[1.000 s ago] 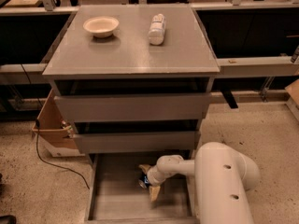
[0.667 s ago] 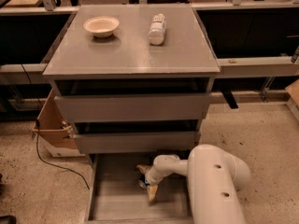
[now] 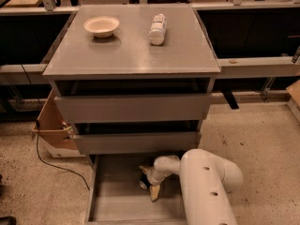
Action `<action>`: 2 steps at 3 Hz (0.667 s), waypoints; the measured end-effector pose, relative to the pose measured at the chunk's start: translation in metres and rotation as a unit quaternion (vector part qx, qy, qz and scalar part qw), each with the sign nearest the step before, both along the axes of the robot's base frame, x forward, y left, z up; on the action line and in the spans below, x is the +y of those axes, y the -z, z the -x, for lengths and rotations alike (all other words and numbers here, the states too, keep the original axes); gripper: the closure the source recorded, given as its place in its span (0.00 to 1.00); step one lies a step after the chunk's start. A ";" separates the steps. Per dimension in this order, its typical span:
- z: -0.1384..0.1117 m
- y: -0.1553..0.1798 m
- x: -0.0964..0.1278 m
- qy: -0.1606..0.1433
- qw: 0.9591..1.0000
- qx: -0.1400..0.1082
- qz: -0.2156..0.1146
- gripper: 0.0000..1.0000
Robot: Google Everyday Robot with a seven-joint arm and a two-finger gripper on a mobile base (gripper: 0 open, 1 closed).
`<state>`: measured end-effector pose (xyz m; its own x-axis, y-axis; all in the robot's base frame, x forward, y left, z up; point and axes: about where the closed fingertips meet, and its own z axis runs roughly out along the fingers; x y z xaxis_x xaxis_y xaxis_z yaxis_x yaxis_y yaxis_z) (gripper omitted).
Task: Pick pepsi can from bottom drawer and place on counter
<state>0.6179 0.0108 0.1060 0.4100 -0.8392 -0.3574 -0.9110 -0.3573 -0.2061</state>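
Pepsi can (image 3: 142, 185): in the bottom drawer (image 3: 112, 205), below the counter's (image 3: 117, 50) front edge, right of its middle.
Gripper (image 3: 147, 183): down in that drawer at the can.
Fingers (image 3: 154, 194): spread, one each side of the can, apparently not clamped yet.
Handling: likely light, rigid but dentable, with smooth, slippery metal.
Hold: across the round body at mid-height, moderate squeeze.
Counter: bowl (image 3: 101, 26) near the far left corner, white bottle (image 3: 158, 23) toward the far edge.
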 end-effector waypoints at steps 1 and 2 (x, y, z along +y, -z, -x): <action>0.000 0.002 -0.003 0.002 1.000 -0.002 0.004 0.27; 0.000 -0.009 -0.003 0.002 1.000 -0.002 0.004 0.58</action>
